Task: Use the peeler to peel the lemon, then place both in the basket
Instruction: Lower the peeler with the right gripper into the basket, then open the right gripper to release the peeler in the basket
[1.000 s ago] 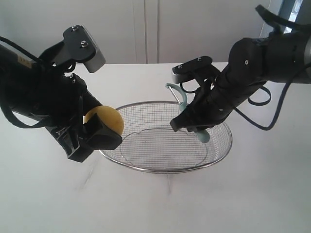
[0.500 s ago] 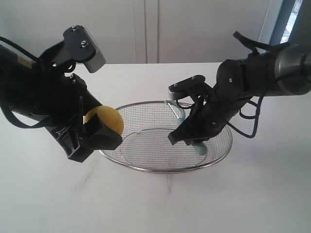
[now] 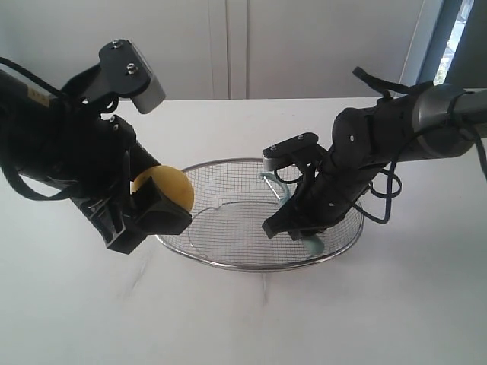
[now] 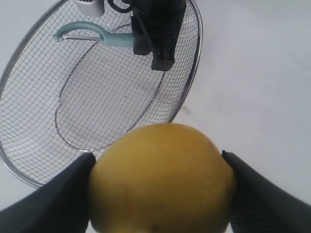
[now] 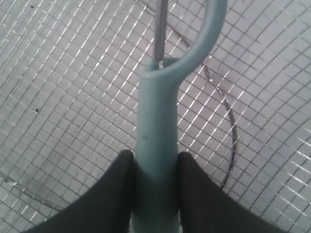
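Note:
My left gripper [image 3: 156,209] is shut on the yellow lemon [image 3: 163,186], held in the air just left of the wire basket's rim [image 3: 228,162]. In the left wrist view the lemon [image 4: 160,179] fills the space between the black fingers [image 4: 58,194], with the basket [image 4: 29,68] beyond. My right gripper [image 3: 293,224] is down inside the basket, shut on the teal handle of the peeler [image 3: 275,182]. In the right wrist view the peeler [image 5: 158,145] sits clamped between two black fingers [image 5: 116,189], close over the basket mesh [image 5: 73,97].
The basket stands in the middle of a white table [image 3: 243,319]. White cabinet doors [image 3: 228,46] close off the back. The left arm's bulk [image 3: 61,152] hangs over the table's left part.
My right gripper has gone down into the basket with the peeler. The left arm and the lemon have not moved.

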